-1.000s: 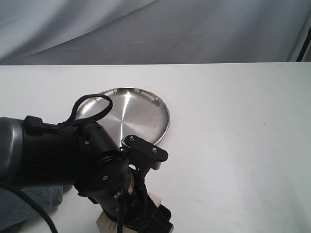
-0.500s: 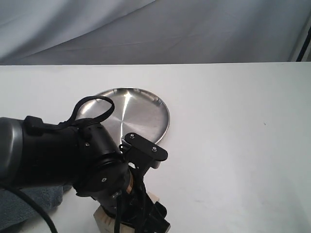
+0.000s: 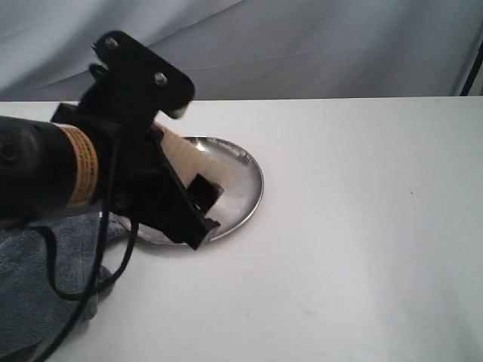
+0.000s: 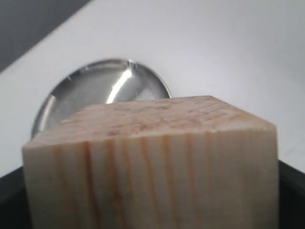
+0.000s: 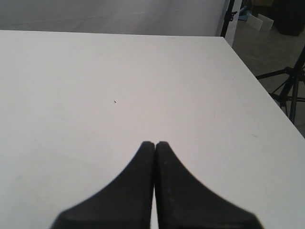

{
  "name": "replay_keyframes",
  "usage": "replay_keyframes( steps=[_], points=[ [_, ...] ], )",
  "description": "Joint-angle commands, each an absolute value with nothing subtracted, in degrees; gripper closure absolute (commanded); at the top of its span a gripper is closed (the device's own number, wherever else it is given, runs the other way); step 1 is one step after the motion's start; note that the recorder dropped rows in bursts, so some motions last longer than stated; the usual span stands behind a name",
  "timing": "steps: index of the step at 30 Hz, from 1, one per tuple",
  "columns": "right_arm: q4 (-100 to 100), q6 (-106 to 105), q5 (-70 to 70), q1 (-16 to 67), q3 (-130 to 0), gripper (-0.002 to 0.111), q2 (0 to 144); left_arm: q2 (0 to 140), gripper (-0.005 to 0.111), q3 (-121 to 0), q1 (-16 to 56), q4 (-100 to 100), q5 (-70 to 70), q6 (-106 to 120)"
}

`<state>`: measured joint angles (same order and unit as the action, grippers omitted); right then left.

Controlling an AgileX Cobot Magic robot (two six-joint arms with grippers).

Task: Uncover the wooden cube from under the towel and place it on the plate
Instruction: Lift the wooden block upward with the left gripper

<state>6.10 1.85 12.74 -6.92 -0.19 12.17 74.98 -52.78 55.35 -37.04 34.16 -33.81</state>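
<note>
A white table (image 3: pixel 362 249) stands before a grey draped cloth backdrop (image 3: pixel 302 45). In the exterior view a thick black robot arm with a tan band fills the left side. Its left gripper (image 3: pixel 200 213) hangs in front of the left part of the plate (image 3: pixel 253 188), a round, shiny steel dish lying flat on the table.

The left gripper's jaws stand wide and clamp the wooden cube (image 4: pixel 152 176) between them. In the left wrist view the pale, striped block fills most of the picture, with black jaw parts showing at both lower corners. Part of the plate shows beyond the cube. The cube is off the table, and it hangs well above the height of the plate.

The towel (image 3: pixel 38 279), grey-blue and fluffy, lies crumpled at the near left of the table, partly behind the arm and no longer covering anything.

The right gripper (image 5: pixel 155 145) appears only in its own wrist view. Its jaws are pressed together and hold nothing, above bare table well away from the work.

The step in hand looks like the carry: the cube is uncovered and gripped but not yet set down. The next move calls for centring the cube over the dish, lowering it until its base rests flat, and then parting the jaws.
</note>
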Motion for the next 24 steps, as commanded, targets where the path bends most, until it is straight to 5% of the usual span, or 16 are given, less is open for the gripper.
replay_keyframes(
  steps=[1, 17, 24],
  points=[
    [6.5, 2.1, 12.1, -7.3, 0.0, 0.108, 12.4, 70.7, 0.107, -53.0, 55.3, -45.2, 30.8, -39.6],
    [6.5, 2.1, 12.1, -7.3, 0.0, 0.108, 12.4, 70.8, 0.107, -53.0, 55.3, -82.0, 34.2, -68.6],
    [6.5, 2.1, 12.1, -7.3, 0.0, 0.108, 12.4, 74.5, 0.107, -53.0, 45.4, -85.6, 28.9, -76.4]
  ],
)
